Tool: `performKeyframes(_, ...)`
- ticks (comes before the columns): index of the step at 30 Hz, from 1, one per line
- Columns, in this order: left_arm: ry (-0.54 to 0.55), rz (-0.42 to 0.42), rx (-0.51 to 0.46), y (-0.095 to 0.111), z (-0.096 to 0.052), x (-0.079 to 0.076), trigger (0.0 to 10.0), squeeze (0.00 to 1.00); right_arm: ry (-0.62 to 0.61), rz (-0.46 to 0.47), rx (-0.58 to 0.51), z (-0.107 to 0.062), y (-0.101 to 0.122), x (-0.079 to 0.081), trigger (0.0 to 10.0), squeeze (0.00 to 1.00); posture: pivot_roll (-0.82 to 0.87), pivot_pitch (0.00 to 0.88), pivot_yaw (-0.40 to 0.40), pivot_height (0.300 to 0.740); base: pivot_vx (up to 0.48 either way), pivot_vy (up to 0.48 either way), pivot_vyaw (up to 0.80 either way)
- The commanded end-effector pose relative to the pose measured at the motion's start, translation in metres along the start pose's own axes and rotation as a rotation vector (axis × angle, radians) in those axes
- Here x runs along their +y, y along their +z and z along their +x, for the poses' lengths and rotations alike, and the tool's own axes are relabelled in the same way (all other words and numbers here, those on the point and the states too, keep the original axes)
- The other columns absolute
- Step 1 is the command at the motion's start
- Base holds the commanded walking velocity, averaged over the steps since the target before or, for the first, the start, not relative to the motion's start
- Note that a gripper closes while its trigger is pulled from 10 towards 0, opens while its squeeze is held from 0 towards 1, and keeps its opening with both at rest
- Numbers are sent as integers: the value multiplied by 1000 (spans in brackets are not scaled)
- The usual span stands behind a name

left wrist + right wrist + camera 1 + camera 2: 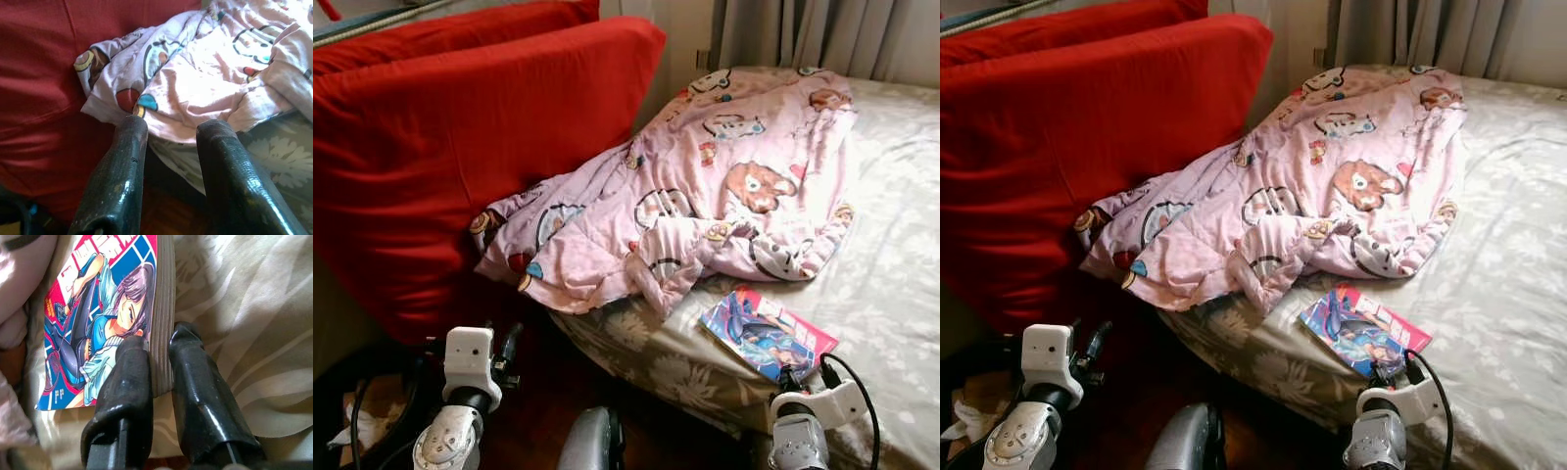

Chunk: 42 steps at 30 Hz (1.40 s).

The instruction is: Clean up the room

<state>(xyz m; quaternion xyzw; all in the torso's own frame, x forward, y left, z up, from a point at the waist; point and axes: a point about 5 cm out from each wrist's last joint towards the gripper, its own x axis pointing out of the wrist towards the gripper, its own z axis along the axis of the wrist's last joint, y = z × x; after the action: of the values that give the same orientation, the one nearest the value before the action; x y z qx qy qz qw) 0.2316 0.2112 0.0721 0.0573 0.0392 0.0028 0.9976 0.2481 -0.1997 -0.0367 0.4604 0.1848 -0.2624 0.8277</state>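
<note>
One comic book (768, 333) lies flat near the front edge of the bed (891, 284), just beside one crumpled pink blanket (705, 196); two red cushions (460, 147) lean at the left. The right gripper (159, 350) straddles the book's page edge, one finger over the cover, one beside the pages. The book's long axis runs diagonally, away from the robot and leftward. The left gripper (168, 129) hangs with fingers spread, touching nothing.

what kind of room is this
Most likely a bedroom: a bed with a floral sheet, a rumpled pink cartoon blanket lying on it, big red cushions beside it, and curtains behind.
</note>
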Motion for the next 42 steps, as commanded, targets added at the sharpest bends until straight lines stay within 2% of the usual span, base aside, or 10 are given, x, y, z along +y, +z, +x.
performKeyframes(1,16,14,0,-1,-1,3,10000,0,-21,-41,107,-8,-21,-13,0,0,157,5,93,589,0,0,0)
performKeyframes(4,15,13,1,-1,-2,2,10000,0,4,-73,154,-8,-25,-11,0,0,156,15,91,589,0,0,0)
performKeyframes(7,16,12,3,-3,-3,2,10000,0,26,-100,173,-7,-26,-9,10000,0,157,16,91,589,0,0,0)
performKeyframes(8,16,12,4,-3,-3,2,10000,0,27,-101,175,-7,-26,-8,10000,0,157,16,91,589,0,0,0)
performKeyframes(10,17,12,7,-5,-4,2,10000,0,47,-109,177,-5,-25,-4,10000,1000,159,18,89,589,0,0,0)
performKeyframes(15,17,12,10,-5,-4,2,10000,0,99,-116,178,-3,-23,5,6235,867,159,19,89,589,0,0,0)
performKeyframes(18,17,12,11,-6,-5,2,10000,0,99,-115,176,-2,-22,6,10000,0,159,19,89,589,0,0,0)
performKeyframes(22,16,13,13,-6,-5,1,10000,0,107,-115,179,-2,-22,7,5922,0,161,20,89,589,0,0,0)
performKeyframes(23,17,12,14,-6,-5,1,10000,0,108,-112,178,-2,-22,7,0,0,161,20,90,589,0,0,0)
performKeyframes(42,23,14,24,-10,0,2,10000,0,192,-234,34,4,-2,27,0,0,144,0,87,589,0,0,0)
